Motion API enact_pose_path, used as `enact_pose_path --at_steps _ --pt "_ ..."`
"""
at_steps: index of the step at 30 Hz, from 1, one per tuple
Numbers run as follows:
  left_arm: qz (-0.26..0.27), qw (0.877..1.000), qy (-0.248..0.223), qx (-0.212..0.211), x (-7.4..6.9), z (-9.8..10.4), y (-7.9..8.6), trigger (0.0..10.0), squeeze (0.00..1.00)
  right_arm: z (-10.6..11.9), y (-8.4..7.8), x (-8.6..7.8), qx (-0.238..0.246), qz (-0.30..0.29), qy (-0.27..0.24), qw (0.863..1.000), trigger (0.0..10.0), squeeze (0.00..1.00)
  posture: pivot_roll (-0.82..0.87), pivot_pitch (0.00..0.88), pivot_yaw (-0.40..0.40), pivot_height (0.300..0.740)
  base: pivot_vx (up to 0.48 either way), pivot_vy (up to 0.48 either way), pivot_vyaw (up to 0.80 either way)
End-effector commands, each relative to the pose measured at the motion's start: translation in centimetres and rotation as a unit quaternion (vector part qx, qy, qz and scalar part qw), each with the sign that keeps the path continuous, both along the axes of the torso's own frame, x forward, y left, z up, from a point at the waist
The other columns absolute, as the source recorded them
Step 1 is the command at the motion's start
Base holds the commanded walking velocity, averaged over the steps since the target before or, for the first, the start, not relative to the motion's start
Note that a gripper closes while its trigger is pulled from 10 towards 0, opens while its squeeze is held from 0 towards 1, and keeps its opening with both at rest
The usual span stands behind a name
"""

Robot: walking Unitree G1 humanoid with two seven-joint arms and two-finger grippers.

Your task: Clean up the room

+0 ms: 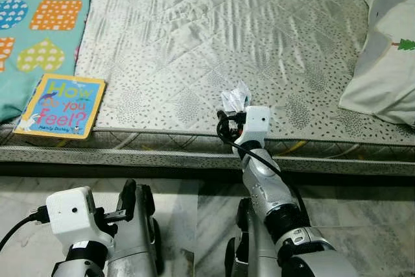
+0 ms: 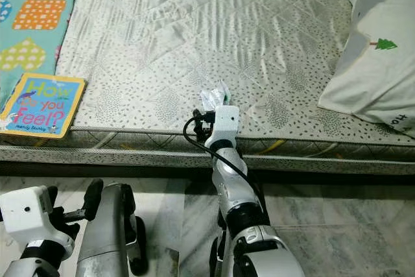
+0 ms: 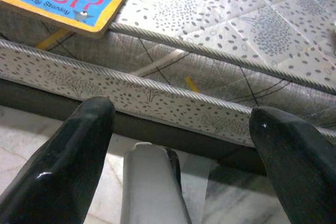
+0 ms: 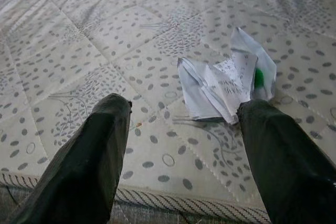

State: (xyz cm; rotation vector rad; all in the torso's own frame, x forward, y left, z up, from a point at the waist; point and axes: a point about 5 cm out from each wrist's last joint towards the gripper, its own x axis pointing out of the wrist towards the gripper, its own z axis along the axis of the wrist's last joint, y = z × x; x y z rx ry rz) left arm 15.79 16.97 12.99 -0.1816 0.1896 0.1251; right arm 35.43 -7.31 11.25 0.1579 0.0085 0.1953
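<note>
A crumpled white paper (image 4: pixel 226 85) with a green spot lies near the front edge of the patterned grey mattress (image 1: pixel 214 43). My right gripper (image 4: pixel 181 124) is open just short of the paper, one finger close beside it, and holds nothing. The same crumpled paper (image 1: pixel 235 98) pokes out just beyond the right wrist in the head view. A picture book (image 1: pixel 60 106) titled "How do you feel?" rests at the mattress's front left edge. My left gripper (image 3: pixel 181 129) is open and raised over the floor, facing the mattress side.
A white pillow (image 1: pixel 384 56) with a small green tree print lies at the right of the mattress. A teal blanket (image 1: pixel 39 17) with coloured hearts covers the far left. Marble floor (image 1: pixel 350 212) runs along the mattress front.
</note>
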Motion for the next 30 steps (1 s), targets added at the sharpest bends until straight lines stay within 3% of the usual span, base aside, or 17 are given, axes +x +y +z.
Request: enact_pose_path --at_steps 1,8,15,30 --pt "-0.001 1.000 0.011 -0.002 0.0 -0.4 0.0 10.0 0.00 -0.5 -0.5 -0.2 0.002 -0.006 0.005 1.000 10.0 0.00 0.04 0.320 -0.062 0.576 0.000 0.000 0.00" --pt "-0.001 1.000 0.007 -0.005 0.5 -0.6 -0.1 10.0 0.00 -0.6 -0.8 -0.3 0.005 -0.002 0.001 1.000 10.0 0.00 0.04 0.296 -0.064 0.576 0.000 0.000 0.00" --pt "-0.003 1.000 0.003 -0.005 0.9 -0.6 -0.1 10.0 0.00 -0.8 -0.6 -0.5 0.003 0.012 -0.002 1.000 10.0 0.00 0.04 0.286 -0.059 0.537 0.000 0.000 0.00" --pt "-0.008 1.000 -0.012 -0.007 1.3 -0.3 -0.1 10.0 0.00 -0.9 -0.9 -0.5 -0.007 0.018 -0.009 1.000 10.0 0.00 0.04 0.282 -0.053 0.537 0.000 0.000 0.00"
